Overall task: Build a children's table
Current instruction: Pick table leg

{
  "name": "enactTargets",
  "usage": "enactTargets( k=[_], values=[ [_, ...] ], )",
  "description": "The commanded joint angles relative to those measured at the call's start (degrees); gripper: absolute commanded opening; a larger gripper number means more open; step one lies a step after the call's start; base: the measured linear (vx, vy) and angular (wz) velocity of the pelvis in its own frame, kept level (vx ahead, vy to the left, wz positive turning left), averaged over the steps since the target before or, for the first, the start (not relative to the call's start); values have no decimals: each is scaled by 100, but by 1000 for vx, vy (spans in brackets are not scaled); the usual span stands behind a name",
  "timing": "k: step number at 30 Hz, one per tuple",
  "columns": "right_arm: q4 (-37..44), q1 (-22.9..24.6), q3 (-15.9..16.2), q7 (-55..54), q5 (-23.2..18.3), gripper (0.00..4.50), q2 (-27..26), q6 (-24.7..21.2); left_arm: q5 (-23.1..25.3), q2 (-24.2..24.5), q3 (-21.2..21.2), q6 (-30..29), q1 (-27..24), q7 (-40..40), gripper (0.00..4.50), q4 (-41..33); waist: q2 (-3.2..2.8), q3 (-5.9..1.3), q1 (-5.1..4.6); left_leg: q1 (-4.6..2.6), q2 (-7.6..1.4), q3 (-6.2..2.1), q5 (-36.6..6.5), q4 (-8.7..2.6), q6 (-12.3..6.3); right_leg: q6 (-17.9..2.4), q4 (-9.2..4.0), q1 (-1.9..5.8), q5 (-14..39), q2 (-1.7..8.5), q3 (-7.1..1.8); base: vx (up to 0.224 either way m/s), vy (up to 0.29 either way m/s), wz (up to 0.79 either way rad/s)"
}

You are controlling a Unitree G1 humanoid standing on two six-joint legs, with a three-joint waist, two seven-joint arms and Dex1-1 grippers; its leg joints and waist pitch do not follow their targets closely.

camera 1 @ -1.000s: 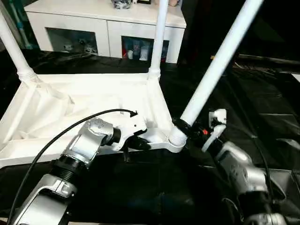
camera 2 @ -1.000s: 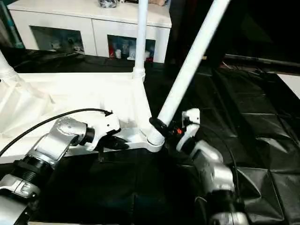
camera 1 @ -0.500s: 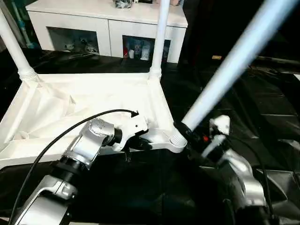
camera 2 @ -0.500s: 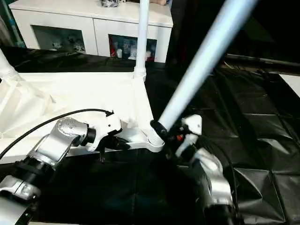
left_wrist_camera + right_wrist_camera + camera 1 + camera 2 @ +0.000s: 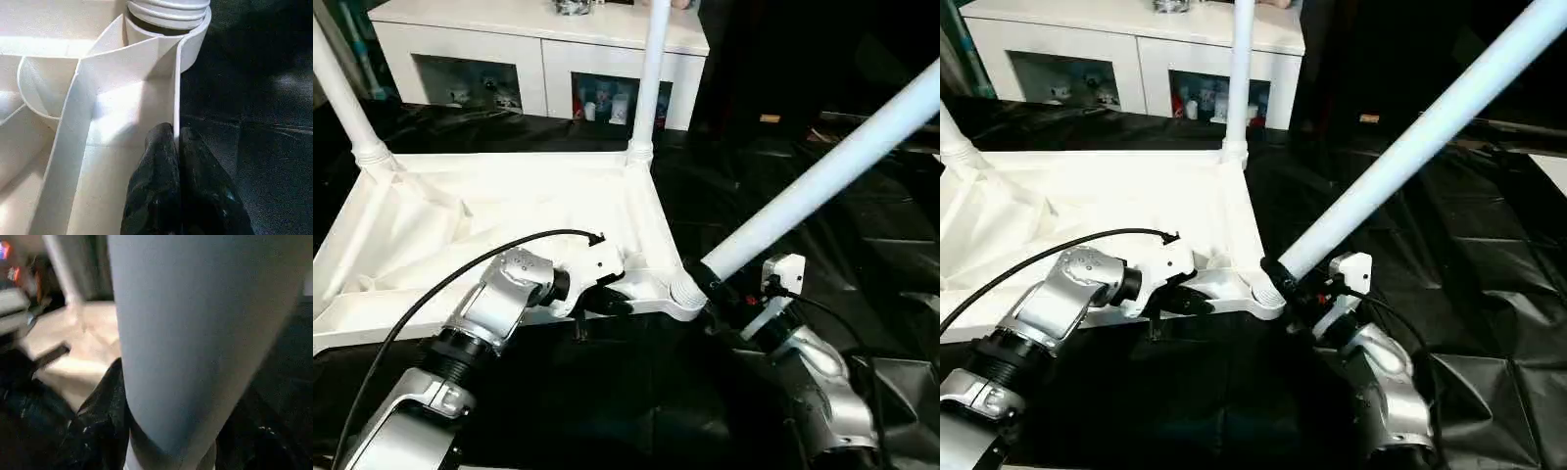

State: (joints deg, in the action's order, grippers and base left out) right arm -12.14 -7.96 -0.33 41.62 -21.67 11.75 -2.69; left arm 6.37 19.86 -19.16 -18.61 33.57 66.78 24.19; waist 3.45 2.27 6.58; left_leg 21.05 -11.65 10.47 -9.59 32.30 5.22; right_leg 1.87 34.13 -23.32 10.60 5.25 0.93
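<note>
1. The left end effector (image 5: 177,147), fingers pinched on the rim wall, steadies the upturned children's table (image 5: 460,225) on the black tabletop (image 5: 862,225).
2. The right end effector (image 5: 1285,281) grips the leg (image 5: 822,176), now tipped further rightward than a second ago; seating appears unfinished.

White children's table (image 5: 509,211); black work-table cover (image 5: 862,225); white cabinet (image 5: 538,39).

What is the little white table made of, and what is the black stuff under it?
The children's table looks like moulded plastic: smooth, all white, slightly glossy, with thin ribs underneath. The leg in the right tool looks like a smooth plastic tube. The black cover seems to be thin plastic sheeting, shiny and creased, though it could be coated cloth.
</note>
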Motion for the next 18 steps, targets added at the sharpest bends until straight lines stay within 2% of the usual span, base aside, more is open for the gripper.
enactTargets(
  k=[1,2,4,5,6,8,9,11,12,14,18],
  values=[
    [-124,82,192,111,321,186,201,-431,-147,-33,40,31,39,-108,0,147,1,-240,-13,-50,-112,-23,-1994,-454,-105,-884,-444,167,1694,173,-106,0,0,0],
    [-117,69,211,126,335,186,222,-458,-146,-34,41,32,42,-108,0,151,1,-240,-13,-42,-112,-29,-1960,-457,-103,-884,-444,173,1694,182,-106,0,0,0],
    [-117,-145,380,310,440,186,414,-689,-132,-3,37,46,16,-101,0,120,48,-243,-6,-34,-109,-24,-1857,-444,-131,-856,-442,177,1801,191,-101,0,0,0],
    [-127,-208,430,369,479,186,469,-735,-130,8,36,46,7,-99,0,107,37,-244,-6,-37,-115,-24,-1837,-445,-128,-853,-446,172,1802,198,-104,0,0,0],
    [-151,-321,513,472,524,186,556,-840,-129,26,39,43,-4,-92,0,89,80,-243,-11,-21,-111,-25,-1795,-439,-138,-841,-435,184,1827,197,-98,0,0,0],
    [-153,-355,541,503,533,186,586,-879,-130,32,40,42,-5,-90,0,86,68,-246,-10,-31,-116,-18,-1755,-434,-136,-829,-444,170,1827,206,-105,0,0,0],
    [-215,-536,669,636,591,186,725,-987,-133,61,45,39,-13,-72,0,73,124,-250,-8,-30,-115,-12,-1721,-424,-149,-824,-440,173,1819,209,-101,0,0,0],
    [-257,-640,724,718,591,186,794,-1066,-134,77,44,38,-23,-60,0,59,103,-254,-12,-31,-119,-17,-1648,-425,-153,-844,-425,180,1746,202,-96,0,0,0],
    [-365,-826,792,885,588,186,883,-1164,-137,100,45,41,-34,-37,0,46,130,-261,-7,-33,-116,-8,-1611,-409,-175,-866,-415,179,1701,206,-99,0,0,0],
    [-438,-936,827,1002,585,186,925,-1227,-140,114,45,47,-39,-16,0,38,130,-262,-14,-26,-115,-15,-1608,-414,-174,-883,-413,187,1739,208,-89,0,0,0],
    [-676,-1192,1039,1422,698,186,1080,-1324,-183,181,-7,94,-42,193,0,-16,148,-279,3,-31,-119,0,-1425,-387,-186,-958,-381,198,1436,212,-89,0,0,0]
  ],
)
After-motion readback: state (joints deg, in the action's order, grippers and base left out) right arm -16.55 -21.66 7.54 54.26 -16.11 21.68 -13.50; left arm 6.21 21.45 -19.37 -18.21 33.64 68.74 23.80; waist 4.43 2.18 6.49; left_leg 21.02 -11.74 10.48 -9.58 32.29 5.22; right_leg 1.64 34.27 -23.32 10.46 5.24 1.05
